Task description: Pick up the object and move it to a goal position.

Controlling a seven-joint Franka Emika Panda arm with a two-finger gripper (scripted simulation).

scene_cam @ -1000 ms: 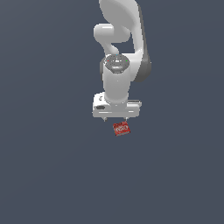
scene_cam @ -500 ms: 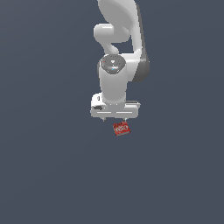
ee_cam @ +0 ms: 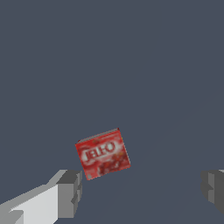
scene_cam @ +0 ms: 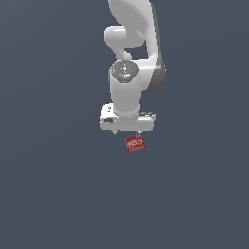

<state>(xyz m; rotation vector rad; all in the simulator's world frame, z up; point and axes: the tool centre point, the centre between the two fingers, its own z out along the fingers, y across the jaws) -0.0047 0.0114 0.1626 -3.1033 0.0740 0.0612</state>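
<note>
One small red box [scene_cam: 135, 143] on a plain dark grey surface [scene_cam: 53, 185]. Flat, with a white-and-dark label facing up. White letters on the label in the wrist view [ee_cam: 103, 153], plus a dark red picture below them. Sits turned a little, so its edges are not in line with the gripper.

One white robot arm [scene_cam: 133, 58] above the box. Points straight down at the surface. At its low end, a wide white gripper [scene_cam: 127, 132], much bigger than the box.

In the exterior view, box just under the gripper, a bit toward the exterior view's right of the gripper's middle. Box's top edge right by the gripper's lower edge there. Touching or not: cannot tell from that view.

In the wrist view, two grey fingers [ee_cam: 69, 192] spread far apart. Box between them, closer to one finger than the other. A corner of the box just beside that nearer finger. Other finger well apart from the box, at the edge of the picture. Gripper wide open, holding nothing. Box flat on the surface, not lifted.

Surface the same dark grey all around the box.
</note>
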